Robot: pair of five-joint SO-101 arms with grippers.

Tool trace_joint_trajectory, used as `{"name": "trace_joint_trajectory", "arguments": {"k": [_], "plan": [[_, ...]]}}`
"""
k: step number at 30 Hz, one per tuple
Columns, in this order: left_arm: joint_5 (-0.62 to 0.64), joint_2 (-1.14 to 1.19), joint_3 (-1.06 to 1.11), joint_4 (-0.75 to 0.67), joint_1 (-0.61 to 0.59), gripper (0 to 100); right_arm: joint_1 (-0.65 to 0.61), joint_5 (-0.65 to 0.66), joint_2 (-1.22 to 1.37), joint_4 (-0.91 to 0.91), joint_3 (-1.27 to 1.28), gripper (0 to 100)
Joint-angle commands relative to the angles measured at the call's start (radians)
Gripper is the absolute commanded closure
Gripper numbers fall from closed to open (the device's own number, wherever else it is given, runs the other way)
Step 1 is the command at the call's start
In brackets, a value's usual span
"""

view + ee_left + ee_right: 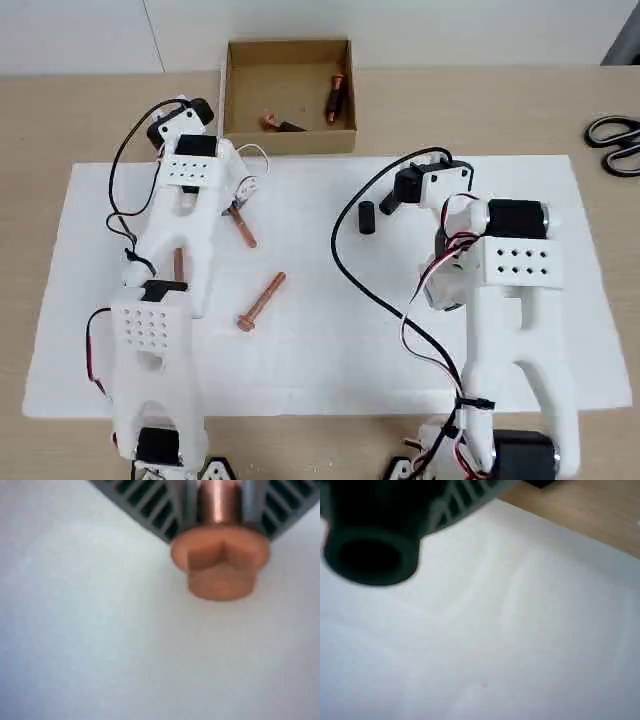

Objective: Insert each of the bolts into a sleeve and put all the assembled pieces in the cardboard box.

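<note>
Bolt (pixel 220 562) in left gripper (pixel 240 198), sleeve (pixel 370 555) in right gripper (pixel 391 204).

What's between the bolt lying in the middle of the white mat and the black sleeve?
High view: bare white mat, crossed by one black cable just before the black sleeve.

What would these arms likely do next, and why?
Probably swing the grippers toward each other. The left gripper is shut on a copper bolt, the right gripper on a black sleeve whose hole is empty, and they sit apart over the white mat, so meeting to line them up seems next.
</note>
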Motion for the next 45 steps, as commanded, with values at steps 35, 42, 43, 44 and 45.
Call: {"name": "trace_joint_trajectory", "arguments": {"k": [35,42,43,44,45], "plan": [[-0.301,-0.904,-0.321,0.414,0.114,99,0.007,-0.057,-0.785,-0.033,-0.141,99.5],[-0.302,-1.151,0.028,0.353,0.21,99,0.002,-0.064,-0.931,-0.131,0.129,99.5],[-0.301,-1.169,0.076,0.327,0.21,99,0.002,-0.066,-0.952,-0.18,0.18,99.5],[-0.301,-1.181,0.125,0.295,0.21,99,0.002,-0.068,-0.974,-0.237,0.236,99.5],[-0.301,-1.192,0.176,0.258,0.21,99,-0.002,-0.077,-0.995,-0.295,0.299,99.5]]}}
